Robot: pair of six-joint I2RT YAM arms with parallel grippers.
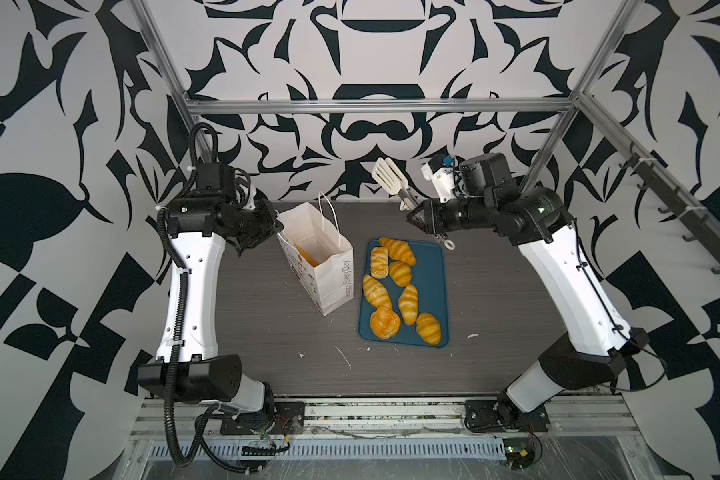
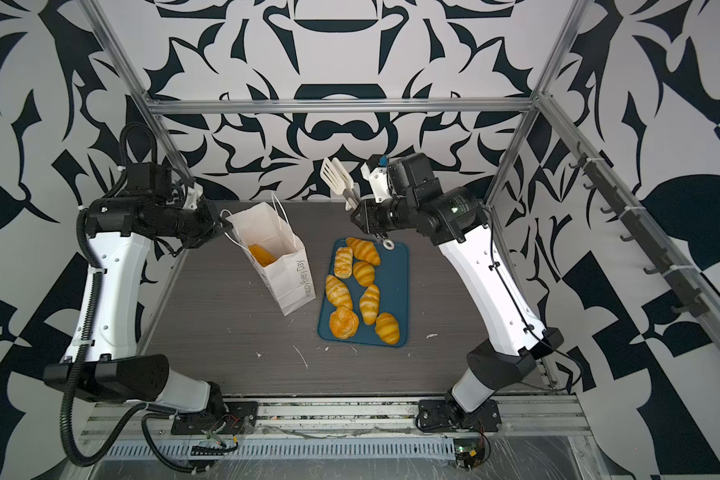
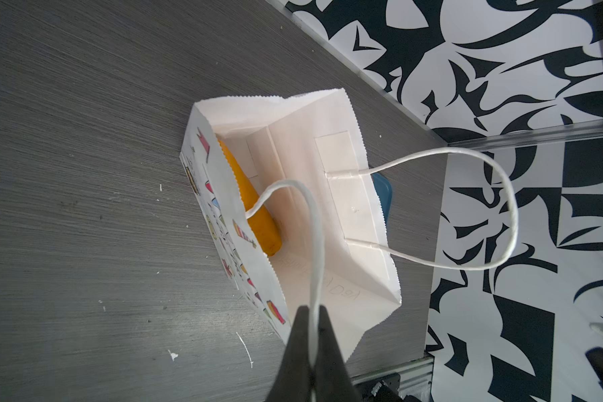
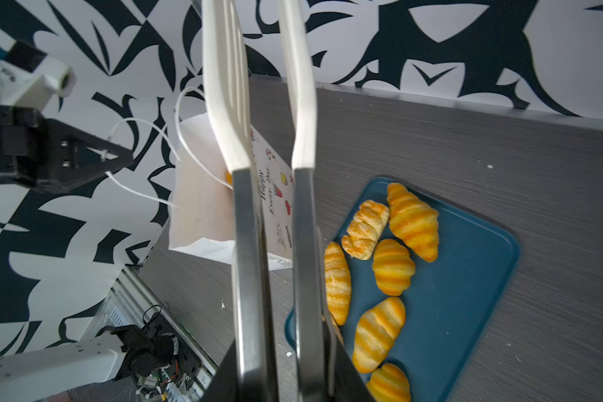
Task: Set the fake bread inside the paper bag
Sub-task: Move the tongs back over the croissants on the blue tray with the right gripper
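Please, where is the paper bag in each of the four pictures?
In a top view: paper bag stands left of centre, beside the blue tray.
In a top view: the same, left of centre, beside the tray.
Left wrist: centre, open mouth seen from above; tray corner peeks past it.
Right wrist: bag behind the tongs, beside the tray.
Shared landmark: the blue tray.

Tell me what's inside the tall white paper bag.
One glossy orange pastry lies inside the white paper bag, against its printed wall. That wall covers part of it.
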